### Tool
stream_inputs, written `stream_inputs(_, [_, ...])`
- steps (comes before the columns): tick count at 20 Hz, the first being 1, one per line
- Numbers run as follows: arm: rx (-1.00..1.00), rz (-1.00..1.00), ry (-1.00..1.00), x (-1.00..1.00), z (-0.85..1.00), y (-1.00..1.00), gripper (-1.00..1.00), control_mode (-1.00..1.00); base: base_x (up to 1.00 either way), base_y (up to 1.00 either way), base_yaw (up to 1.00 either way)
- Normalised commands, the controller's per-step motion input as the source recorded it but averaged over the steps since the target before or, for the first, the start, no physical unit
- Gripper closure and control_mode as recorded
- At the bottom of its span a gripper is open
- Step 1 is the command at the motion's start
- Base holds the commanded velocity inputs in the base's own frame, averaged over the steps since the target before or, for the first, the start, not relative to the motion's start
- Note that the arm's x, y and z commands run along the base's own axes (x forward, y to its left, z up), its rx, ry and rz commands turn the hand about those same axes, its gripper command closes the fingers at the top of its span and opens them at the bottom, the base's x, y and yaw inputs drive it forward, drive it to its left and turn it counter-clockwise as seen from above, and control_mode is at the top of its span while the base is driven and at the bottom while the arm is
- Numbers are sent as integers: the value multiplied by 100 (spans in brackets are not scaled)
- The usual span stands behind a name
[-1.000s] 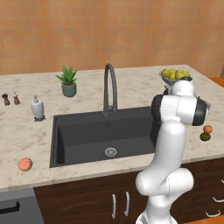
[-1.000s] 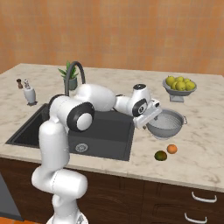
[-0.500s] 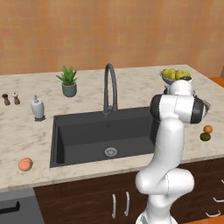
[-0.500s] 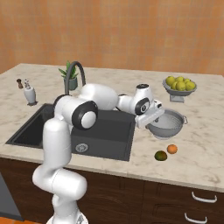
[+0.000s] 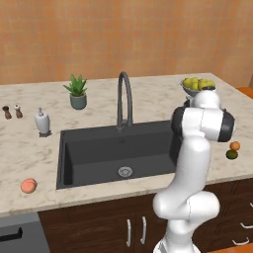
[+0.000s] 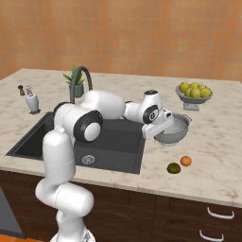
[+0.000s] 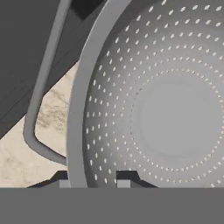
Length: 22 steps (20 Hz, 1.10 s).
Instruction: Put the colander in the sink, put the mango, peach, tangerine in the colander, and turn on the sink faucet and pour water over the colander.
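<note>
Where the pictures begin: a beige marbled counter (image 6: 222,142) runs over dark wood cabinets (image 5: 99,222), with an orange-tan wall (image 5: 123,34) behind.
Sink: the matte black sink (image 5: 99,148) is sunk into the counter, its round steel drain (image 5: 125,171) bare on the floor of the basin.
Sink faucet: the dark gooseneck sink faucet (image 5: 123,99) stands upright at the back rim of the basin.
Other items: a potted plant (image 5: 76,92) and a soap dispenser (image 5: 42,121) stand on the counter, with two small shakers (image 5: 12,111) further out; a pedestal fruit bowl (image 6: 194,92) holds yellow-green fruit.
Gripper: the gripper (image 7: 92,177) straddles the colander's rim beside one side handle, one tip outside the wall and one inside; the fingers (image 7: 126,177) look pressed onto the rim, clamped on it.
Arm: in the right base view the arm reaches across the sink's corner to the colander.
Colander: the silver-grey colander (image 6: 175,131) sits upright on the counter just beside the sink's edge, in front of the fruit bowl.
Colander look: the hand view shows rings of small holes around a plain flat centre, a flared rim and a thin wire handle (image 7: 39,109).
Mango: the dark green mango (image 6: 173,168) lies on the counter near the front edge.
Tangerine: the bright orange tangerine (image 6: 186,160) lies just beside the mango.
Peach: the pinkish peach (image 5: 28,185) rests on the counter on the sink's far side, well apart from the colander.
</note>
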Motion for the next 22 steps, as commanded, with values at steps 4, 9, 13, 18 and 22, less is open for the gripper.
stream_inputs(4, [2, 20, 0, -40, 27, 42, 100, -100, 0, 0, 0])
stream_inputs(9, [6, 29, 0, -55, 33, 37, 100, -100, 0, 0, 0])
stream_inputs(13, [6, 36, 0, -50, 19, 49, 100, -100, 0, 0, 0])
stream_inputs(18, [1, 41, 0, -48, 17, 52, 100, -100, 0, 0, 0])
stream_inputs(22, [0, 39, 0, -36, 4, 56, 100, -100, 0, 0, 0])
